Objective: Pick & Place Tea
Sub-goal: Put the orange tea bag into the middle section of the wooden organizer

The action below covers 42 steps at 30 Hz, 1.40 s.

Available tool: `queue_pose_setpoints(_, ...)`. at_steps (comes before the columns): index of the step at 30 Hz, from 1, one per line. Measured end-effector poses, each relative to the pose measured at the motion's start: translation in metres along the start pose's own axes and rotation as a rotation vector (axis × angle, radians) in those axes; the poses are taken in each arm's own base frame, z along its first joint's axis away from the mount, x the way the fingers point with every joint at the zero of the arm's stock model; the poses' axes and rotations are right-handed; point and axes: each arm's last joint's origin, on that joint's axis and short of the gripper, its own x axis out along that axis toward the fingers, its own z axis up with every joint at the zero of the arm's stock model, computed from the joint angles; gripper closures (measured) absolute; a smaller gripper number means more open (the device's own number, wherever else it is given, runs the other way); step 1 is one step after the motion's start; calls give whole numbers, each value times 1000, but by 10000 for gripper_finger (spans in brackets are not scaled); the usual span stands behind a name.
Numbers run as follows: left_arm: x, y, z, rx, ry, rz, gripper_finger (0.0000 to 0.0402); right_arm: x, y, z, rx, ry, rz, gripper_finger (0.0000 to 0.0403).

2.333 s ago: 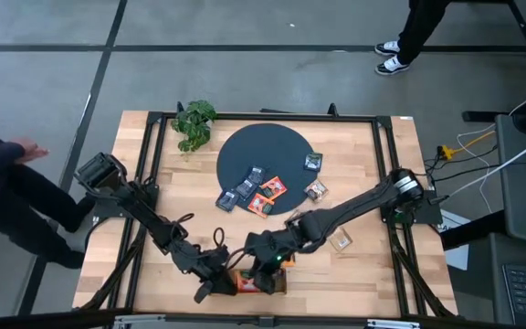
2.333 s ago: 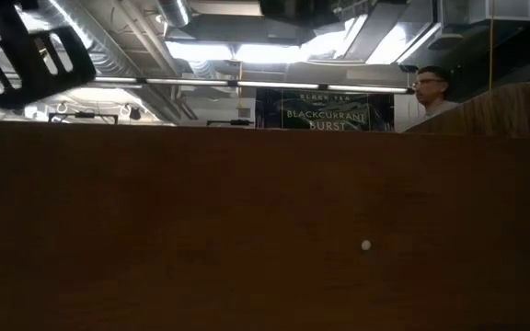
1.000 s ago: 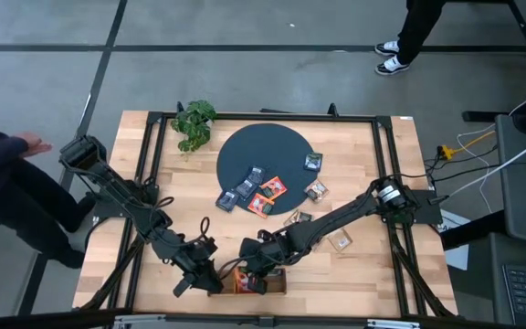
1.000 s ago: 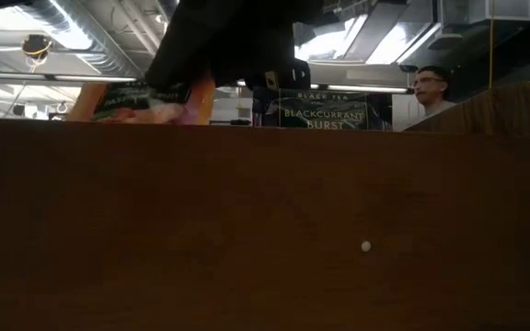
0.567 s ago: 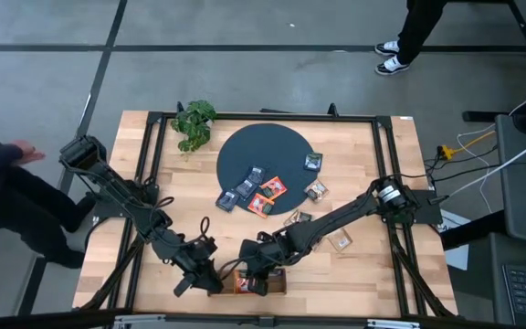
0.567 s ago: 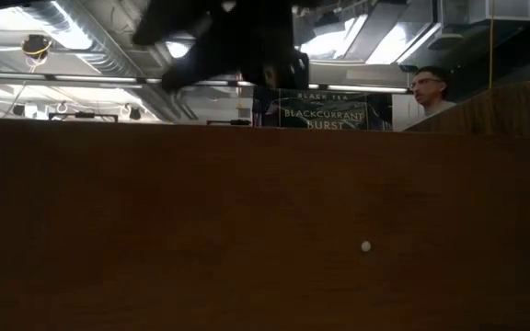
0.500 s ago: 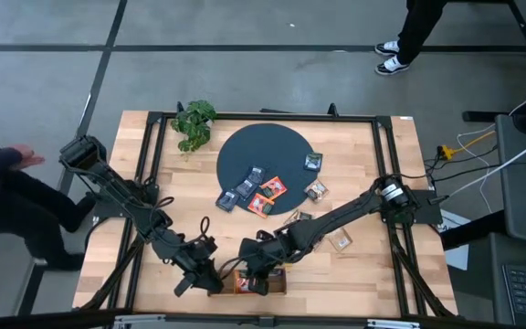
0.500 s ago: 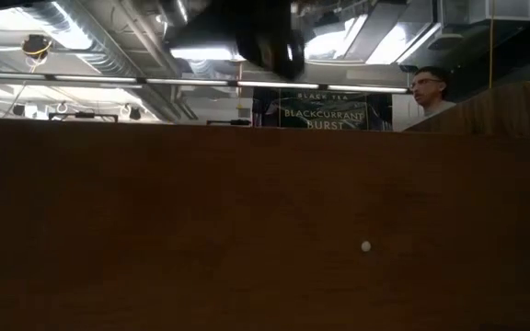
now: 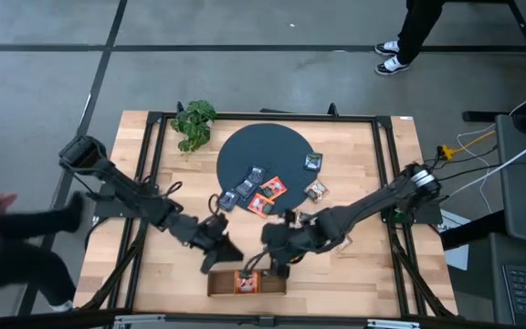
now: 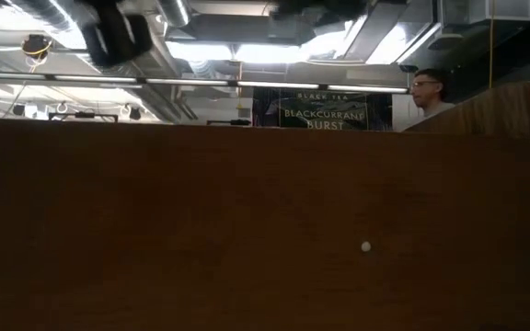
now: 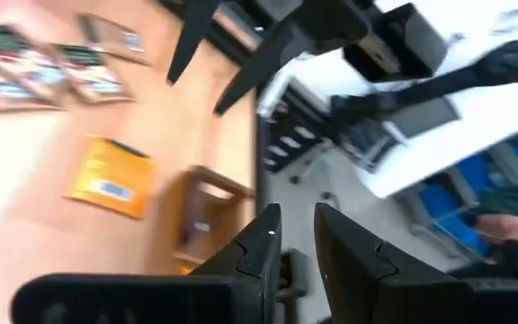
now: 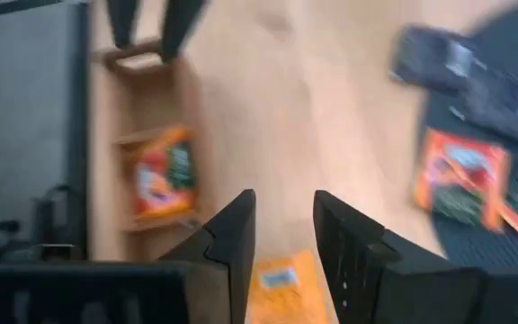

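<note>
The wooden tray [image 9: 217,285] stands at the table's near edge. One red-orange tea sachet [image 12: 162,175] lies in its middle compartment. My right gripper [image 9: 261,265] hangs open above the table just far of the tray, with nothing between its fingers. A yellow-orange sachet [image 12: 281,283] lies flat on the wood below it. My left gripper [image 9: 226,258] hovers to its left, pointing at the tray, fingers a little apart and holding nothing. More sachets, blue [image 9: 245,187] and red-orange [image 9: 268,196], lie on the dark round mat [image 9: 263,146].
A leafy plant [image 9: 194,123] stands at the far left beside the mat. Loose sachets [image 9: 316,190] and a beige one [image 9: 341,239] lie on the wood right of the mat. The tray's wooden wall [image 10: 265,230] fills the low view. A person stands by the table's left edge.
My right gripper has let go of the red-orange sachet, which now lies in the tray's middle compartment, and has drawn back toward the far edge. My left gripper has swung from the tray's left end toward the far edge and the right.
</note>
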Motion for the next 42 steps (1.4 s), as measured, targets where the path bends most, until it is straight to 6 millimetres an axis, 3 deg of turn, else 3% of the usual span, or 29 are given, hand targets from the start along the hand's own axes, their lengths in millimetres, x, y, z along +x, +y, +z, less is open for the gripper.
queue_pose_setpoints(8,3,49,40,-51,-56,198,336,-8,-50,-48,223,-83,31,286)
queue_pose_setpoints(13,-4,81,67,-130,0,361,344,9,-91,-71,474,-90,25,286)
queue_pose_setpoints(17,-12,102,82,-195,16,439,360,25,-120,-78,640,-58,56,286)
queue_pose_setpoints(23,-18,116,98,-246,-16,431,389,34,-149,-74,712,-66,28,286)
queue_pose_setpoints(27,-15,126,98,-259,1,448,398,35,-167,-70,742,-92,-9,286)
queue_pose_setpoints(33,8,147,83,-260,121,462,399,36,-184,-65,780,-117,-38,286)
queue_pose_setpoints(42,36,176,63,-250,242,546,399,36,-186,-64,818,-100,4,286)
